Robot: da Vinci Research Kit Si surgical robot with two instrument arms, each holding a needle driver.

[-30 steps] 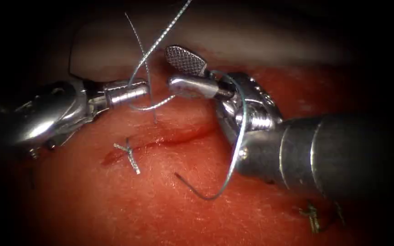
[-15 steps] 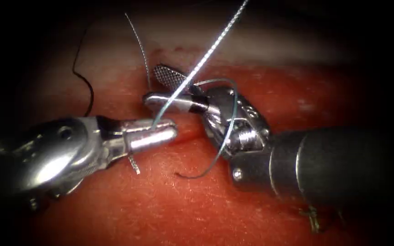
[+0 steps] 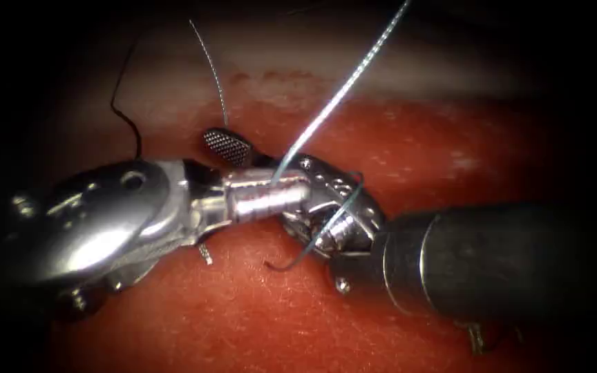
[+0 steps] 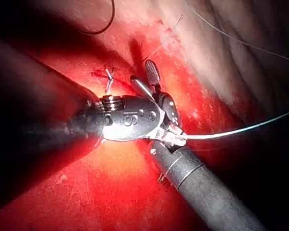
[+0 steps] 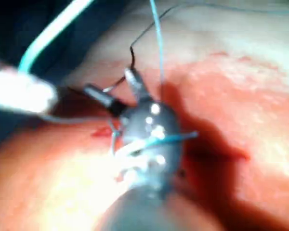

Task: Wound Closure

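Right now my left tool (image 3: pixel 271 197) lies across the middle of the endoscope view with its jaws closed on the thread (image 3: pixel 340 97), which runs taut from the jaw tips up and away to the right. My right tool (image 3: pixel 233 155) comes in from the right, and its jaws stand wide — the upper, cross-hatched pad (image 3: pixel 226 145) is lifted clear above the left tool's jaws, and I see nothing gripped between them. A loop of the same thread lies wrapped round the right tool's wrist (image 3: pixel 343 214). As for the needle, I cannot make it out with any certainty; a thin dark curved strand (image 3: pixel 288 262) shows just below the two tools on the tissue (image 3: pixel 243 318), but I cannot tell whether it is needle or thread. The tissue is red and wet-looking under the tools and paler along its far edge (image 3: pixel 354 76), beyond which everything goes dark. The cut itself is mostly hidden behind the left tool; a short cut end of thread (image 3: pixel 205 254) pokes out from beneath that tool, and another thin thread end (image 3: pixel 212 62) rises from the tissue near the open pad.
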